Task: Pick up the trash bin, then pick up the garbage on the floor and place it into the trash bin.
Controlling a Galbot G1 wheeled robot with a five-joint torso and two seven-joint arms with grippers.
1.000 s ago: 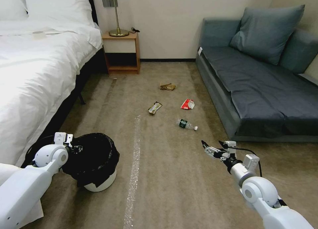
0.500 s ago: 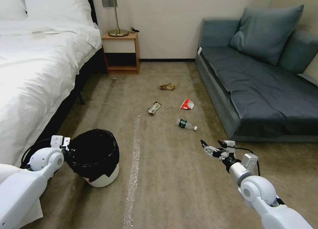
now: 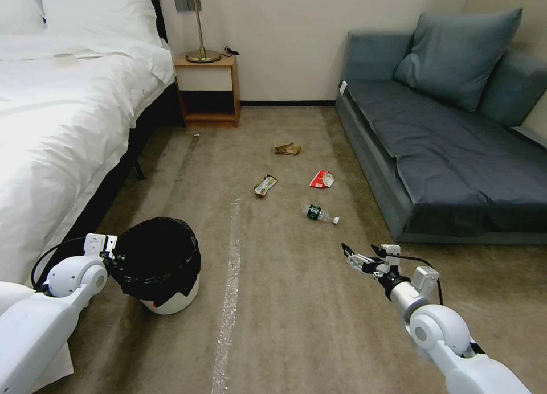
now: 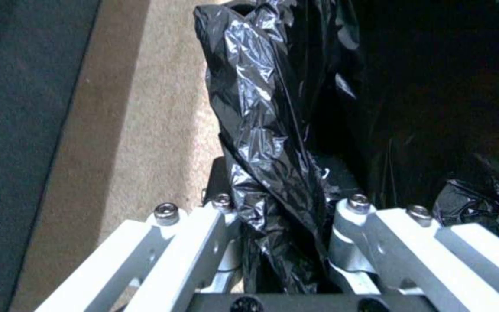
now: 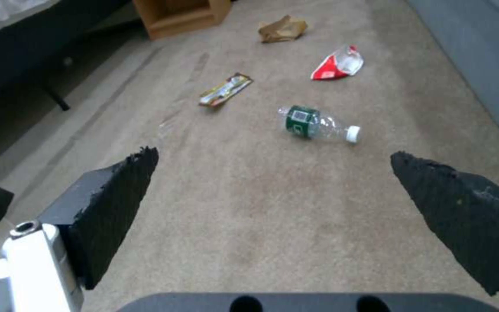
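Observation:
The trash bin (image 3: 168,298), white with a black liner (image 4: 261,108), is at the lower left beside the bed. My left gripper (image 3: 115,256) is shut on its near rim, the liner pinched between the fingers (image 4: 221,203). I cannot tell whether the bin touches the carpet. The garbage lies ahead on the floor: crumpled brown paper (image 3: 288,149), a yellow-green wrapper (image 3: 265,184), a red-and-white packet (image 3: 322,179) and a clear bottle (image 3: 320,213). My right gripper (image 3: 359,251) hovers open and empty well above the floor and well short of the bottle (image 5: 317,124).
A white bed (image 3: 62,126) runs along the left and a grey sofa (image 3: 450,155) along the right. A wooden nightstand (image 3: 208,89) with a lamp stands at the back wall. A strip of clear tape (image 3: 231,291) runs down the carpet.
The left arm has drawn back slightly with the bin held; the bin, tilted a second ago, now sits more upright. The right gripper barely moved.

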